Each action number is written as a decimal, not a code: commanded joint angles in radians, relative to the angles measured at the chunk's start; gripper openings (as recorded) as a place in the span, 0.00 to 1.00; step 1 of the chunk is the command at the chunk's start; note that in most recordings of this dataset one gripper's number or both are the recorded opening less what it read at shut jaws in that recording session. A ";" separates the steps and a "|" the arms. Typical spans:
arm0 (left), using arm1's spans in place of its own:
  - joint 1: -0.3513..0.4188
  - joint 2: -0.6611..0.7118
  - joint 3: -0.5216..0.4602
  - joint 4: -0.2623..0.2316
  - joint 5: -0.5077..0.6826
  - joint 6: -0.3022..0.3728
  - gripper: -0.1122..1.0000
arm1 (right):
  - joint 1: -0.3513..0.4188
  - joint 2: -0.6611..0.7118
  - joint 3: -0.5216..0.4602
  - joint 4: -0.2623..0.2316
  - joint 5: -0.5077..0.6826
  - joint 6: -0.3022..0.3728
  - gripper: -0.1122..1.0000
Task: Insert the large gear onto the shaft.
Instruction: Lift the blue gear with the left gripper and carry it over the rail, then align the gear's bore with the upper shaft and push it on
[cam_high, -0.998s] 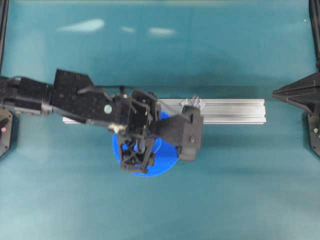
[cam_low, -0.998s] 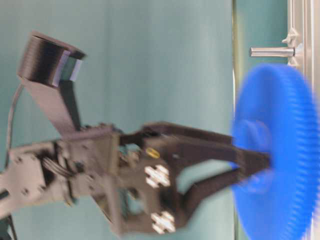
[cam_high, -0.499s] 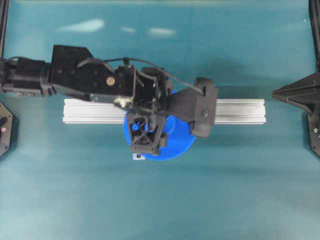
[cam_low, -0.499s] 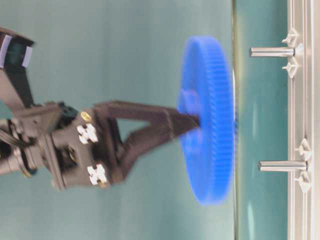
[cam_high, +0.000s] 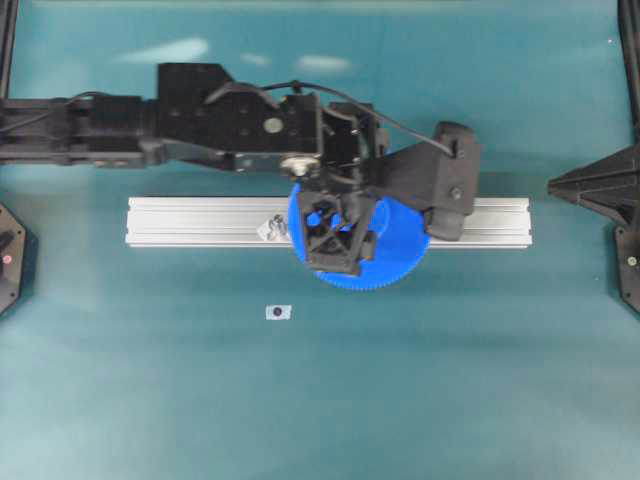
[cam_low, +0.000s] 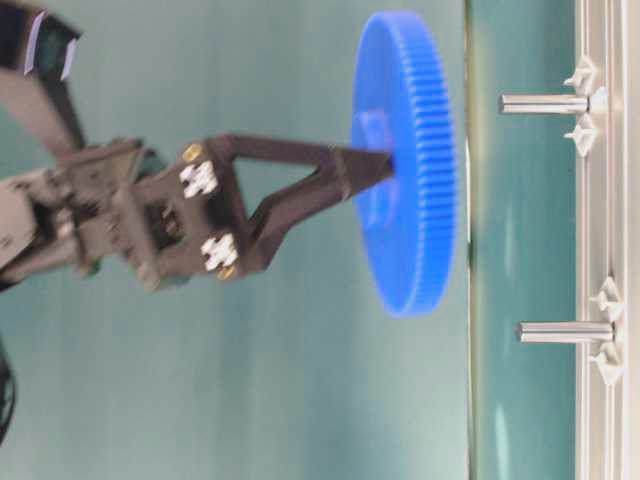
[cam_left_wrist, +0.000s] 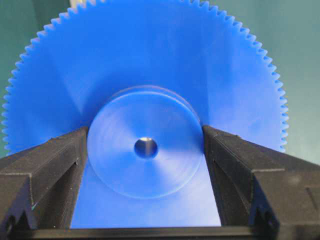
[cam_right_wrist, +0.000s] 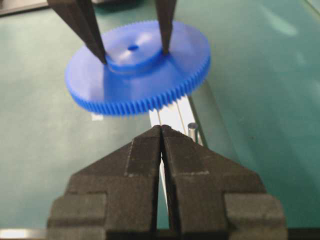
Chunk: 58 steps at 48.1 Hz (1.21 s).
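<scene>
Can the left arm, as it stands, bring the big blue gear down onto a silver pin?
Probably yes: the left claw grips the big blue toothed plastic gear's hub above the pins, nothing between.

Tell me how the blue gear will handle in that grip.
The gear probably stays stiff: it hangs flat, with no sag, though the left claw pinches only its hub. The smooth round hub may let it slip or twist between the fingers. It seems light for its size, being plastic by its look.
</scene>
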 joint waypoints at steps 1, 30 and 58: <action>0.012 -0.006 -0.058 0.002 -0.003 0.009 0.79 | -0.003 0.008 -0.014 0.002 -0.005 0.009 0.17; 0.060 0.149 -0.190 0.002 0.005 0.052 0.79 | -0.003 0.008 -0.014 0.002 -0.003 0.009 0.17; 0.063 0.160 -0.192 0.002 0.009 0.051 0.79 | -0.003 0.008 -0.014 0.002 -0.005 0.009 0.17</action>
